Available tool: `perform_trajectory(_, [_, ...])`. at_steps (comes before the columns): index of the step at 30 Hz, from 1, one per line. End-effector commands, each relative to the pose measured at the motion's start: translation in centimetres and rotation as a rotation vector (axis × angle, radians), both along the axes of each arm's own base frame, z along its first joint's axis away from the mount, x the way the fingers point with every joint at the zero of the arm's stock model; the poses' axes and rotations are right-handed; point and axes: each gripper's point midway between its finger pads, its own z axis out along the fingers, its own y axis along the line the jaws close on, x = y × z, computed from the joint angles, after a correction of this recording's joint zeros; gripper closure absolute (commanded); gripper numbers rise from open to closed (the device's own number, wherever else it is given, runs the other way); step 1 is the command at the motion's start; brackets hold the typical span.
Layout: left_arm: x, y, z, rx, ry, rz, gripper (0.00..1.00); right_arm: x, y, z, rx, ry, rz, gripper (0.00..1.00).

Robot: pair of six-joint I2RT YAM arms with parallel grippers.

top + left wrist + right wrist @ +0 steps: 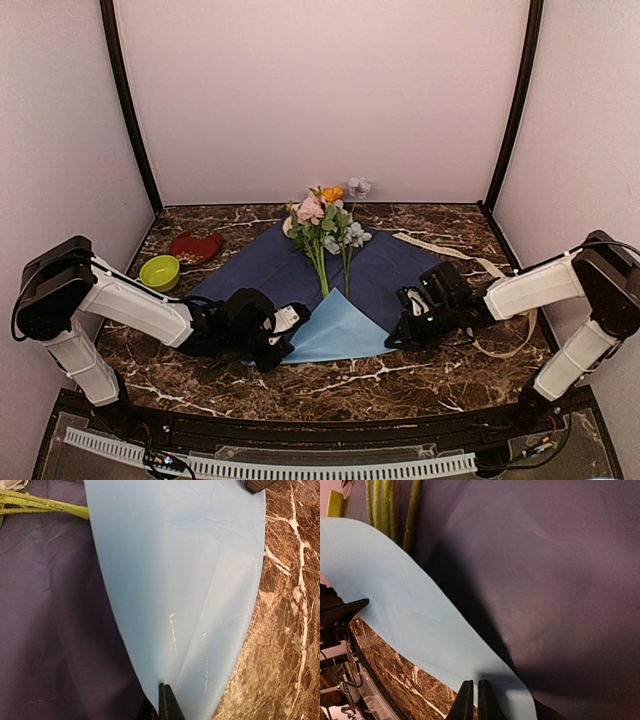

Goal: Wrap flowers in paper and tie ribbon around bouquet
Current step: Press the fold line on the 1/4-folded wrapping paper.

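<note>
Paper [258, 270] lies navy side up, flowers [325, 225] on it; left hand [288, 333] and right hand [394, 340] each pinch its folded light-blue corner.

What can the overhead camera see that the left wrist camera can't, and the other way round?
Overhead only: most of the blooms, the ribbon, green bowl and red dish. Left wrist only: close up, the left end effector pinching the folded flap's edge. Both: the paper, light blue folded over navy, the green stems and the marble table.
</note>
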Motion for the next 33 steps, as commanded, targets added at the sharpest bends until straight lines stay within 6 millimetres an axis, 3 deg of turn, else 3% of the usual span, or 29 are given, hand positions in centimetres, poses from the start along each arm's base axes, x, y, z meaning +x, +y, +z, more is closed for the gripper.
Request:
perform_trajectory(1, [-0.8, 2.7, -2.4, 0.125, 0.033, 0.011, 1.00, -2.6, -7.1, -4.2, -0.300, 0.097, -0.142, 0.94])
perform_trajectory(9, [-0.8, 2.6, -2.4, 0.122, 0.033, 0.002, 1.00, -3.1, -10.1, -2.8, -0.404, 0.055, -0.204, 0.91])
perform_trajectory(14, [-0.9, 2.4, -2.4, 0.116, 0.041, -0.002, 1.00, -0.2, -10.4, 2.4, -0.500, -0.103, -0.186, 0.91])
perform_trajectory(17, [-0.9, 2.4, -2.5, 0.118, 0.044, 0.003, 1.00, 2.0, -7.7, 6.5, -0.511, -0.266, -0.121, 0.91])
perform_trajectory(20, [-0.9, 2.5, -2.4, 0.117, 0.045, 0.008, 1.00, 1.7, -1.8, 8.7, -0.414, -0.377, 0.046, 0.91])
perform_trajectory(23, [-0.8, 2.4, -2.3, 0.113, 0.047, 0.013, 1.00, 0.1, 3.1, 7.7, -0.236, -0.335, 0.189, 0.91])
perform_trajectory(25, [-0.8, 2.4, -2.3, 0.116, 0.049, 0.018, 1.00, -0.7, 4.5, 6.3, -0.184, -0.283, 0.238, 0.93])
perform_trajectory(27, [-0.8, 2.5, -2.4, 0.121, 0.051, 0.025, 1.00, -0.7, 4.2, 4.5, -0.220, -0.254, 0.232, 0.94])
perform_trajectory(33, [-0.3, 2.5, -1.3, 0.104, 0.037, 0.057, 0.99, -1.2, 0.4, -0.4, -0.409, -0.170, 0.171, 0.97])
